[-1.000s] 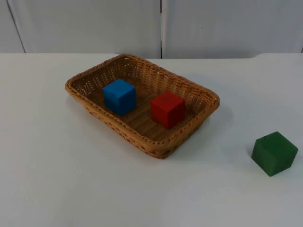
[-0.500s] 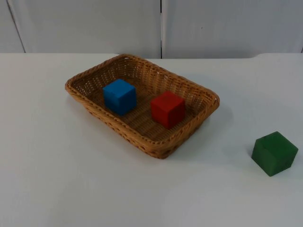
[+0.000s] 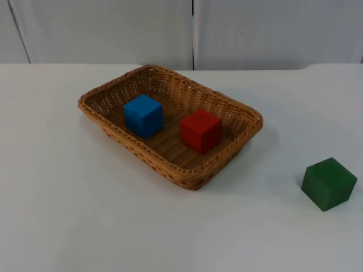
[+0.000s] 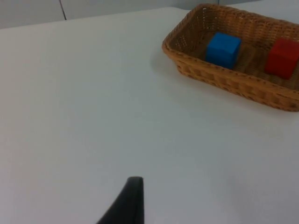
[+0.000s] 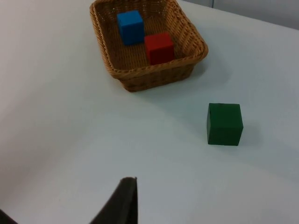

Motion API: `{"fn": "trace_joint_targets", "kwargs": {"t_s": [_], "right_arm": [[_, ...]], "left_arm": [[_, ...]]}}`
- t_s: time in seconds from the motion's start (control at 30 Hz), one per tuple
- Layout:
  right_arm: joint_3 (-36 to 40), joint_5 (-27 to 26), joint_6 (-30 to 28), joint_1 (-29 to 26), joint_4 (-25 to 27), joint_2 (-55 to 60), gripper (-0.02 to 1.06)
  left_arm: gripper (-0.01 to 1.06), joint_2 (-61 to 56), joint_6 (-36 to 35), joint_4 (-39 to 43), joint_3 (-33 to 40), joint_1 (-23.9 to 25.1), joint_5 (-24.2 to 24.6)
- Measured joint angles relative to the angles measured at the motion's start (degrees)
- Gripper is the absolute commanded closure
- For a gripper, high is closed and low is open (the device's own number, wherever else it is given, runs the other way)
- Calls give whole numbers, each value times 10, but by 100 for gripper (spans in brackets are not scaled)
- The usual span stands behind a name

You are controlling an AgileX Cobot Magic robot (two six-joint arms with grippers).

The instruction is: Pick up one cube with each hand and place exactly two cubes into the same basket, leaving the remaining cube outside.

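Top view: seeing no change from a second back. Counting one basket (image 3: 170, 165) toward the far edge of the table (image 3: 57, 215), holding two cubes, blue cube (image 3: 143, 115) and red cube (image 3: 201, 130), slightly apart. Counting one green cube (image 3: 329, 183) outside, near the right edge. Judging the task complete.

Left wrist view: spotting the left gripper (image 4: 131, 203) waiting over bare table, well clear of the basket; grip impossible to tell.

Right wrist view: spotting the right gripper (image 5: 124, 200) hanging short of the green cube; grip open.

basket (image 4: 224, 79) far end cut off, fingertip (image 4: 126, 205) maybe L gripper's, state unclear
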Motion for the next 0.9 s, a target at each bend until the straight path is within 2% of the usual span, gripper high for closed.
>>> {"fn": "trace_joint_targets", "kwargs": {"t_s": [0.53, 0.67, 0.9], "right_arm": [[0, 0, 0, -7, 2, 0, -1], [0, 0, 0, -34, 2, 0, -1], [0, 0, 0, -114, 3, 0, -1]], "left_arm": [[0, 0, 0, 0, 0, 0, 0], [0, 0, 0, 0, 0, 0, 0], [0, 0, 0, 0, 0, 0, 0]]}}
